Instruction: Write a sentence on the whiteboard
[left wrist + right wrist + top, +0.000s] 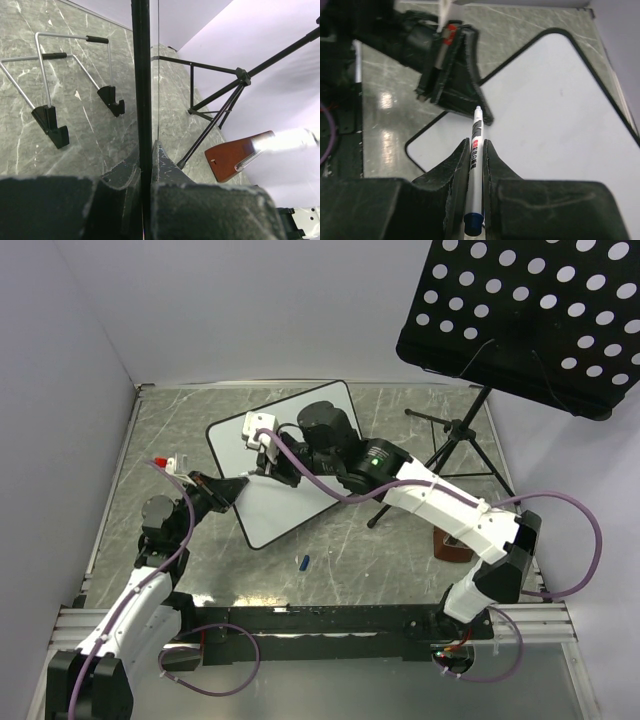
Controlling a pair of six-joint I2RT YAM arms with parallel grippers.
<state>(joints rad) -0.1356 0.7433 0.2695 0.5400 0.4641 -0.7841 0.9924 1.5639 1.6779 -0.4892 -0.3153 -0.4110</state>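
Top external view puts the left gripper (222,490) at the left of the table (130,490), its jaws clenched on the near-left edge of the single whiteboard (285,510). The left wrist view confirms this grip, with both fingers pressed against the thin black rim seen edge-on. To the left of that rim, the same view shows one wire rest (75,55) with two black feet on the grey marbled tabletop. The whiteboard is over mid-table, turned at a slant with one rounded corner toward the far right, and its face shows plain white inside the black rim. It is held up off the table, not lying flat on it. Over its far-left part hangs the right gripper (262,452), clamped on one marker (475,150) whose uncapped tip points toward the board's edge beside the left gripper. One small blue cap (303,562) lies on the table just near of the board. Further right lie one brown block (450,548) and one black perforated music stand (520,320) on its tripod.
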